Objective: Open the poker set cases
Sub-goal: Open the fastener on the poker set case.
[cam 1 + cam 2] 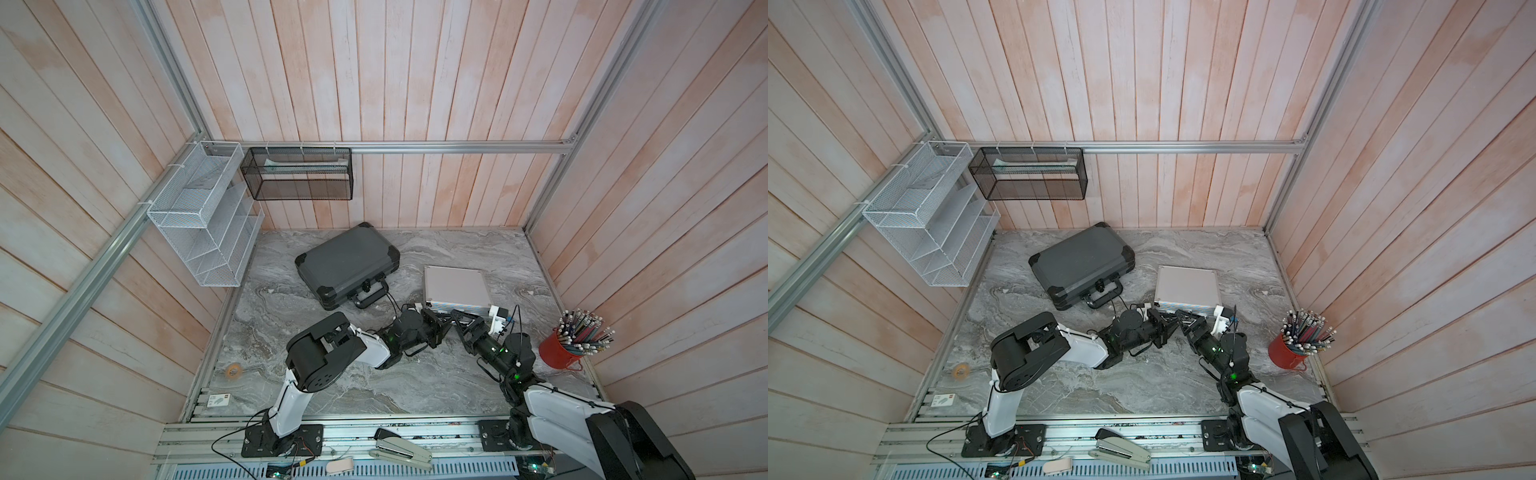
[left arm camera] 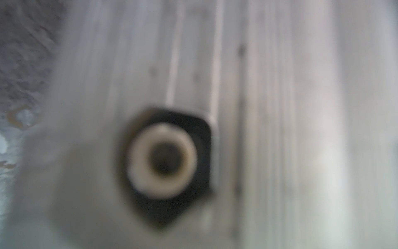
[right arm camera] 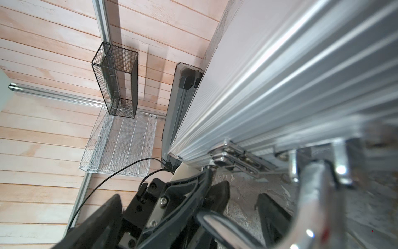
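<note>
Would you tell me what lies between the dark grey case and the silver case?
Bare marble tabletop separates the dark grey case from the silver case, save a thin black cable crossing it, as both top views show.

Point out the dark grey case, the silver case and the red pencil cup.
dark grey case [image 1: 345, 259]: in a top view, middle of lid.
silver case [image 1: 455, 284]: in a top view, middle of lid.
red pencil cup [image 1: 555, 353]: in a top view, red side wall.

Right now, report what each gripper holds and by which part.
Left gripper closed on the latch of the ribbed silver aluminium case; right gripper open beside it.
</note>
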Controlling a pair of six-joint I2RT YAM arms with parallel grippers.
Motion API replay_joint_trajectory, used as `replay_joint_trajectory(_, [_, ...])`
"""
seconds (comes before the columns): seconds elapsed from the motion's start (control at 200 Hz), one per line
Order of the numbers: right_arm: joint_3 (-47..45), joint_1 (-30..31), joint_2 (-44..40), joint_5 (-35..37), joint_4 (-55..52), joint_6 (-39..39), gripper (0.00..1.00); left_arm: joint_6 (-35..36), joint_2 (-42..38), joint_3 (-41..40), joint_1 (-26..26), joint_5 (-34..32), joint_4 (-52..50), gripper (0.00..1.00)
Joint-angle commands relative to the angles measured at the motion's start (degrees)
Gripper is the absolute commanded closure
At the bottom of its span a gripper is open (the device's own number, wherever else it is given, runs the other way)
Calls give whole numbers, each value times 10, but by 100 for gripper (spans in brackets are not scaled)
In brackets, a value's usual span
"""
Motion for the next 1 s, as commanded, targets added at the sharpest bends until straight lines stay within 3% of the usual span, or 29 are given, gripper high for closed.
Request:
replay_joint_trajectory(0.0, [-14, -3, -18, -10, -11, 5, 2, -5, -4, 38, -1, 7, 83, 100])
replay_joint_trajectory(0.46, [-18, -18, -76, -20, -52, 13, 2, -2, 0, 36, -2, -1, 85, 100])
replay_joint_trajectory(0.995, [-10, -21, -35, -14, -82, -12, 2, -1, -7, 40, -2, -4, 84, 100])
